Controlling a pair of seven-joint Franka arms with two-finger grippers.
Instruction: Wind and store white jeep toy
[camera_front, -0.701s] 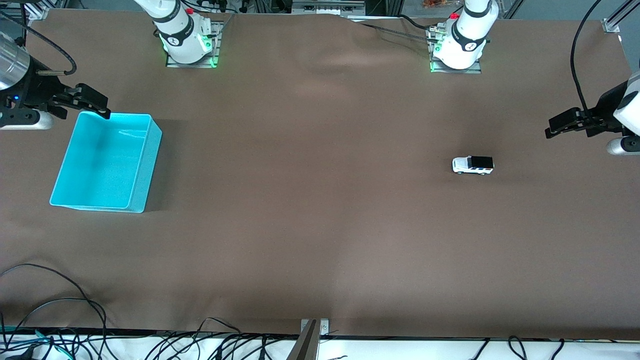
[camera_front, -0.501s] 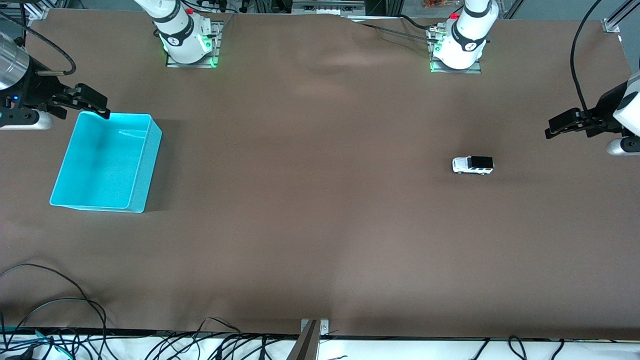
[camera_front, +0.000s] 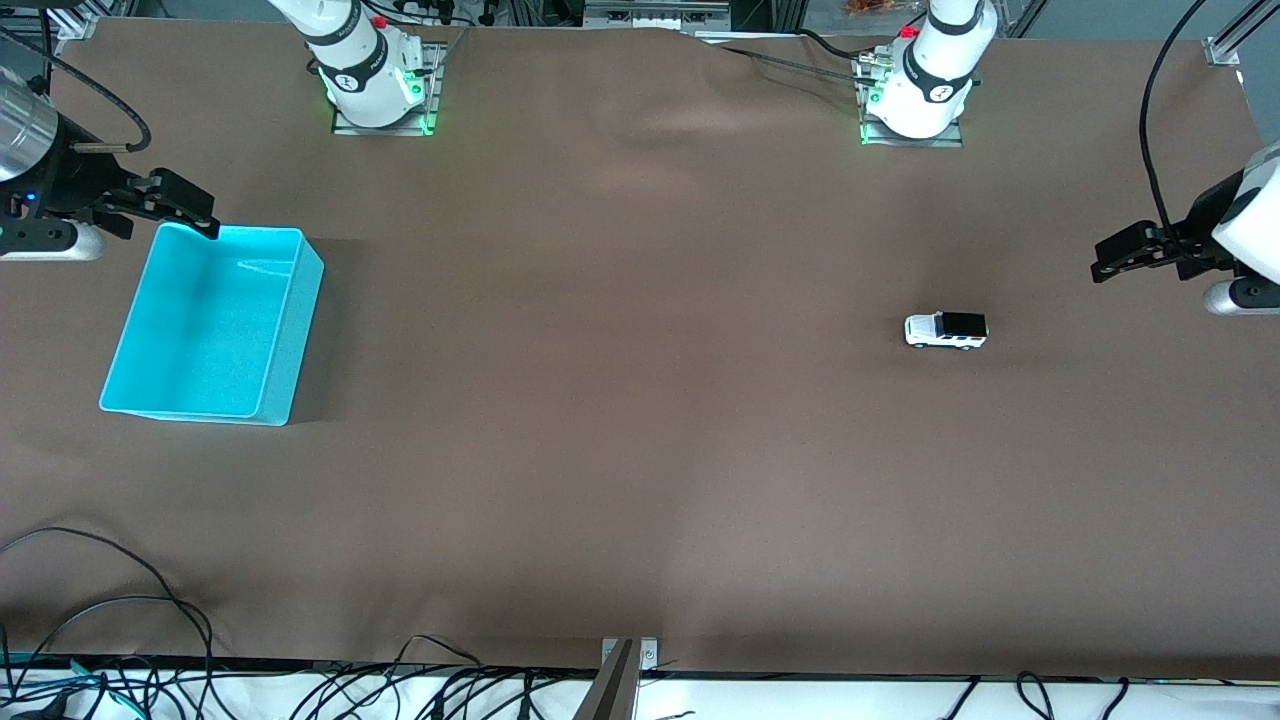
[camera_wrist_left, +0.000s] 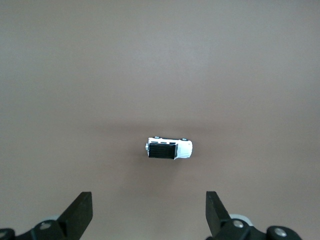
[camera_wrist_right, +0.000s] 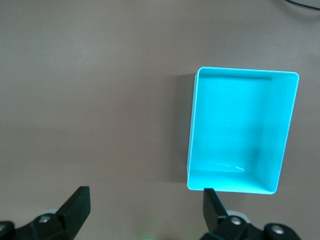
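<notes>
Jeep: white jeep toy (camera_front: 946, 330) on its wheels on the brown table (camera_front: 640, 450), toward the left arm's end, well apart from the bin.
Bin: cyan bin (camera_front: 212, 322) near the right arm's end edge.
Left gripper (camera_front: 1115, 250): raised over the table's end, fingers spread, holding nothing.
Right gripper (camera_front: 190, 208): over the bin's corner, fingers spread, holding nothing.

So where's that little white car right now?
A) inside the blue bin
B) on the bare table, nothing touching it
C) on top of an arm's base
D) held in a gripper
B: the white jeep toy sits alone on the table, apart from the cyan bin.
</notes>
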